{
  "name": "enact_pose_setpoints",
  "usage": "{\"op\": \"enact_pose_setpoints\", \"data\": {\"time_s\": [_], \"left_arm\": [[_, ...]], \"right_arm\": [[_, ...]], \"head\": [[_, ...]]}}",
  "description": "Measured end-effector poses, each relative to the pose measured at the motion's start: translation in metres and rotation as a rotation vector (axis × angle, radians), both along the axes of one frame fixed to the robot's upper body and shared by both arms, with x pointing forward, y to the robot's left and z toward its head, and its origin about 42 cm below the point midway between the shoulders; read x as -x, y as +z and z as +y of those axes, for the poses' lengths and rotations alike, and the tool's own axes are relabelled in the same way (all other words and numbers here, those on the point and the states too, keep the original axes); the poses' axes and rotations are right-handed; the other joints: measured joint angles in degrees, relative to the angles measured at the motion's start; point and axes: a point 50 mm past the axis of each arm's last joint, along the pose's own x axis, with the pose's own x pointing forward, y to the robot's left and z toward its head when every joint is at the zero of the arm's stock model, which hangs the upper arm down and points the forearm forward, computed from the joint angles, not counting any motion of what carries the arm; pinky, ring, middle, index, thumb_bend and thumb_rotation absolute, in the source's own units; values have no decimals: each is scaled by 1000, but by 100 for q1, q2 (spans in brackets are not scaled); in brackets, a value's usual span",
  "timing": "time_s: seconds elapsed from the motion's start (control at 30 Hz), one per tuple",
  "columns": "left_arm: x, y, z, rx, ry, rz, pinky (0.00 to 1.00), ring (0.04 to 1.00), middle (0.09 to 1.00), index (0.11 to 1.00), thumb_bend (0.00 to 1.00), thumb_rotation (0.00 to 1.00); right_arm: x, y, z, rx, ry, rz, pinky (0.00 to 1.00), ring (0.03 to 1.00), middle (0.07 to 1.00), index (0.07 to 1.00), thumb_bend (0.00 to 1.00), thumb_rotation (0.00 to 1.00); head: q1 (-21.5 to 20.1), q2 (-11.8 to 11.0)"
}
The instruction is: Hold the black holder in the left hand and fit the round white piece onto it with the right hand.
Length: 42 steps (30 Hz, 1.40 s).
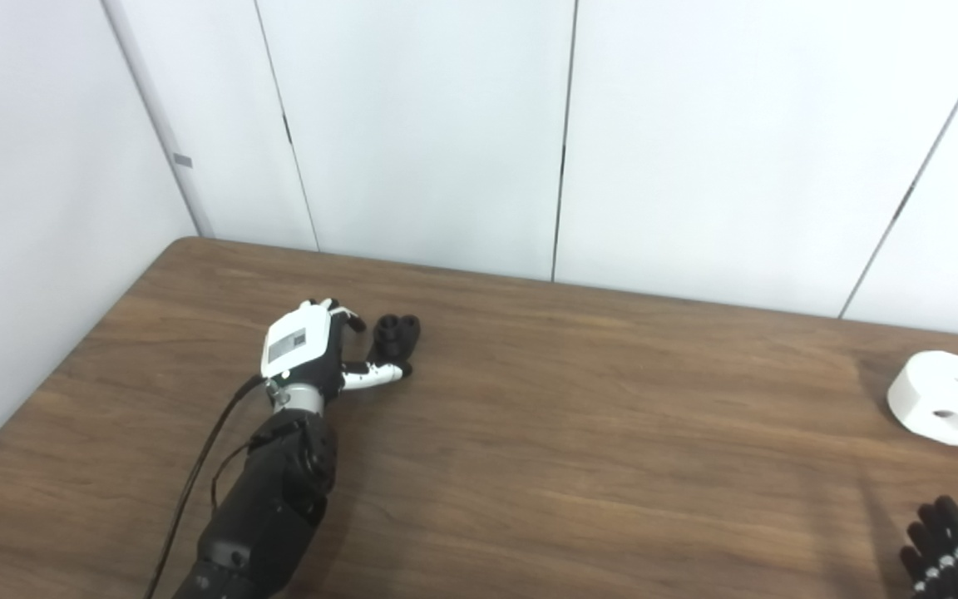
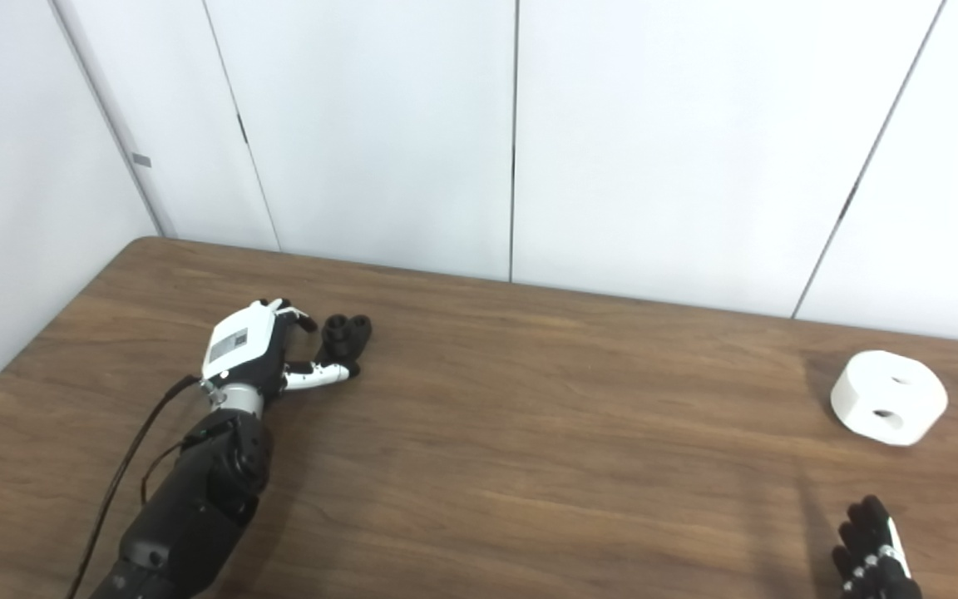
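Nearest the cameras, the right hand (image 2: 871,549) enters at the bottom right corner, over the brown wooden worktop (image 1: 579,449). Only its dark fingertips and part of the back show; they lie close together, but whether they are closed cannot be told. It holds nothing visible.

Beyond the right hand and well apart from it, the round white piece (image 1: 948,398) rests on the worktop near the right edge of view. It is a thick disc with holes in its top and side faces. Nothing touches it.

Far to the left of the right hand, the left arm (image 1: 267,499) rises from the bottom edge, a black cable running alongside it. The left hand (image 1: 313,349), white-backed, sits low at the worktop, its fingers and thumb (image 1: 372,376) spread around the near side of the black holder (image 1: 396,334). The thumb lies just below the holder; actual contact cannot be confirmed. The holder stands on the worktop just right of the left hand, not lifted.

Behind the worktop, white wall panels (image 2: 654,141) with dark vertical seams.
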Motion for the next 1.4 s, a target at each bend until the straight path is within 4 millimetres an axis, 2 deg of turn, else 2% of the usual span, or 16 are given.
{"op": "enact_pose_setpoints", "data": {"time_s": [0.13,0.5,0.77,1.03,1.07,1.13,1.4], "left_arm": [[0,0,2,-4,-3,-2,996,991,929,694,873,345],[0,1,1,-34,-20,-6,1000,984,911,644,864,311],[0,0,0,-44,-25,7,998,972,882,618,809,241],[-1,0,4,-13,-27,-8,927,927,826,550,832,151],[-1,-1,5,-7,-25,-9,926,928,825,521,682,112],[-1,-2,5,1,-25,-14,918,928,820,496,558,78],[-1,-4,4,39,-28,-29,871,914,792,485,525,63]], "right_arm": [[0,0,0,0,1,1,1000,1000,994,1000,615,1000],[4,3,3,2,8,0,1000,1000,994,1000,627,1000],[4,2,3,2,10,3,1000,1000,984,1000,629,1000],[4,2,4,3,13,2,1000,1000,981,1000,642,1000],[4,2,4,3,14,2,1000,1000,979,1000,641,1000],[4,2,4,3,14,3,1000,1000,975,1000,648,1000],[5,2,4,2,15,6,1000,1000,983,1000,658,1000]], "head": [[17,9],[-18,44],[-114,-26],[-132,-26],[-132,-26],[-132,-26],[-105,9]]}}
